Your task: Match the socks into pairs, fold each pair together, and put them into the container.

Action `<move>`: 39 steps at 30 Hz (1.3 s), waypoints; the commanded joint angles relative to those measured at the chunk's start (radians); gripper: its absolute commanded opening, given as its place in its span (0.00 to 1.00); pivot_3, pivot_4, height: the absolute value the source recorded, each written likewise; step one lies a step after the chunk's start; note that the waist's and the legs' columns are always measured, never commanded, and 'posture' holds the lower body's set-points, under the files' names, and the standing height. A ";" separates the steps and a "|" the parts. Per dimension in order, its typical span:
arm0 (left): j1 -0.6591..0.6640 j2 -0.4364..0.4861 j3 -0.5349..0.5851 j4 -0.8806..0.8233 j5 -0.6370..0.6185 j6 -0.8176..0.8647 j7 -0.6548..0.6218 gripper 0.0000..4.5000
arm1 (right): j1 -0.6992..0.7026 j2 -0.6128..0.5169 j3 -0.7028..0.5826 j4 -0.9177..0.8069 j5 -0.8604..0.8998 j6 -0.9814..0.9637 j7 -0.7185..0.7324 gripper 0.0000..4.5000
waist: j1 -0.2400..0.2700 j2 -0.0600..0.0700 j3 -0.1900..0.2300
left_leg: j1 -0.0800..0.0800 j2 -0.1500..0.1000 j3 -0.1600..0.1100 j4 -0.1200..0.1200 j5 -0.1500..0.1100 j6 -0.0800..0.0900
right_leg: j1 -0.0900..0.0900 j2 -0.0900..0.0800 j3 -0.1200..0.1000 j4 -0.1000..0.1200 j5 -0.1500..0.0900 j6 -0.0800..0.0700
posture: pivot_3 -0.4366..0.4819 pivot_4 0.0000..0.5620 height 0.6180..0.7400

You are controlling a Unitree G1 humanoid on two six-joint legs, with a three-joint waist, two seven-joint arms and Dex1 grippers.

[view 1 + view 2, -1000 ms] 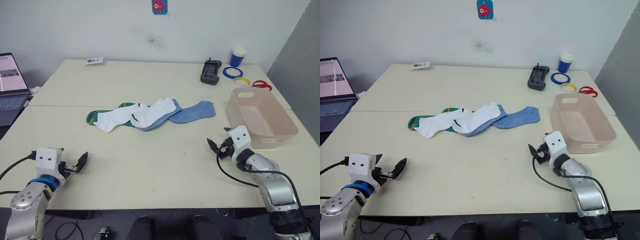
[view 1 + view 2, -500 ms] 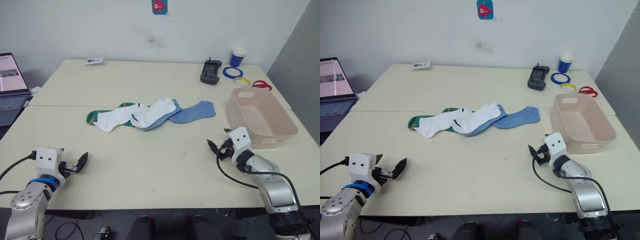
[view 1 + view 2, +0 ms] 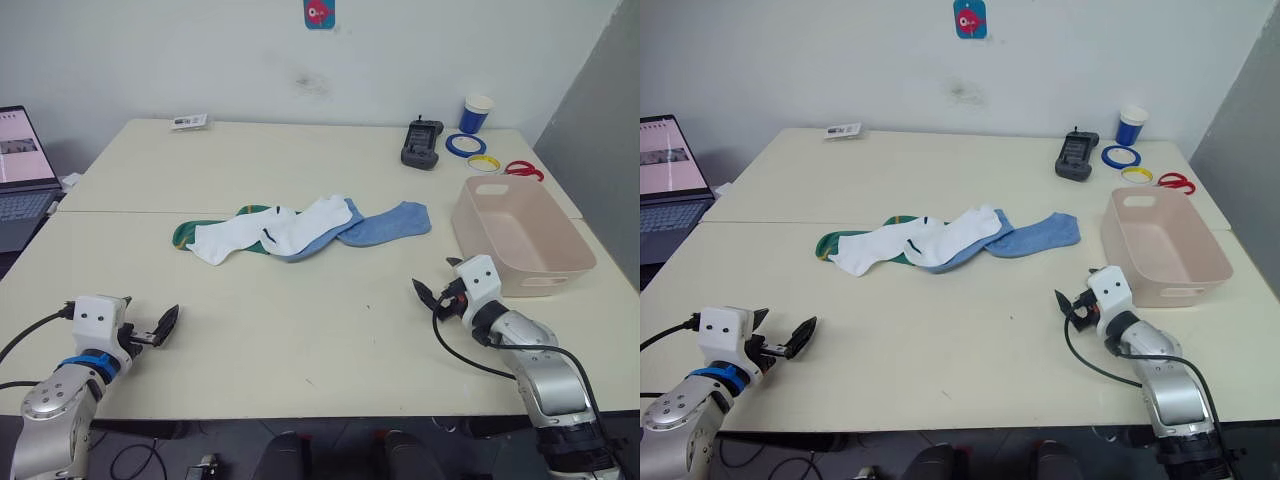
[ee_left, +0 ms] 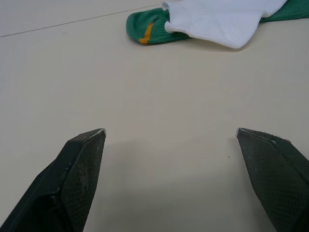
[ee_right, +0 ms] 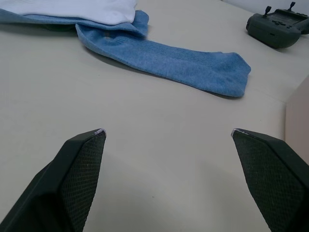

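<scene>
The socks lie in a loose overlapping heap at mid-table: two white socks on top, a green sock with yellow trim poking out at the left, and light blue socks at the right. The pale pink container stands at the table's right edge and holds nothing. My left gripper rests low near the front left edge, open and holding nothing, well short of the green sock. My right gripper is open just left of the container's front corner, pointing toward a light blue sock.
A black controller, a blue cup, tape rolls and red scissors sit at the back right. An open laptop is off the left edge, and a small packet lies at the back left.
</scene>
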 commanded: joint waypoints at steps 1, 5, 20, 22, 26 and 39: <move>-0.007 0.013 0.020 -0.038 -0.015 0.001 -0.003 1.00 | 0.000 -0.004 -0.011 -0.015 0.008 -0.026 0.007 0.99 | 0.000 0.000 0.000 | 0.000 0.000 0.000 0.000 0.000 0.000 | 0.000 0.000 0.000 0.000 0.000 0.000 | 0.48 0.27 1.00; -0.008 0.011 0.021 -0.039 -0.017 0.005 -0.006 1.00 | -0.005 -0.005 -0.005 -0.013 0.000 -0.029 0.013 0.99 | 0.000 0.000 0.000 | 0.000 0.000 0.000 0.000 0.000 0.000 | 0.000 0.000 0.000 0.000 0.000 0.000 | 0.48 0.27 1.00; 0.003 0.002 0.028 -0.058 -0.033 0.014 -0.007 1.00 | -0.031 -0.014 0.011 -0.009 0.007 -0.040 0.047 0.99 | 0.000 0.000 0.000 | 0.000 0.000 0.000 0.000 0.000 0.000 | 0.000 0.000 0.000 0.000 0.000 0.000 | 0.48 0.27 1.00; 0.012 -0.001 0.034 -0.072 -0.049 0.021 -0.010 1.00 | -0.045 -0.015 0.024 -0.016 0.007 -0.044 0.061 0.99 | 0.000 0.000 0.000 | 0.000 0.000 0.000 0.000 0.000 0.000 | 0.000 0.000 0.000 0.000 0.000 0.000 | 0.48 0.27 1.00; 0.039 -0.011 0.046 -0.100 -0.081 0.042 -0.010 1.00 | -0.116 -0.007 0.088 -0.045 0.034 -0.014 0.144 0.99 | -0.003 0.000 0.000 | 0.000 0.001 0.000 0.000 0.000 0.000 | 0.000 0.000 0.000 0.000 0.000 0.000 | 0.48 0.27 1.00; 0.147 -0.116 0.070 -0.271 -0.176 0.118 0.046 1.00 | -0.428 0.082 0.241 0.009 0.051 0.036 0.280 0.99 | -0.003 0.000 0.000 | 0.000 0.006 -0.001 0.000 0.000 0.000 | 0.000 0.002 -0.003 0.000 0.001 -0.003 | 0.48 0.27 1.00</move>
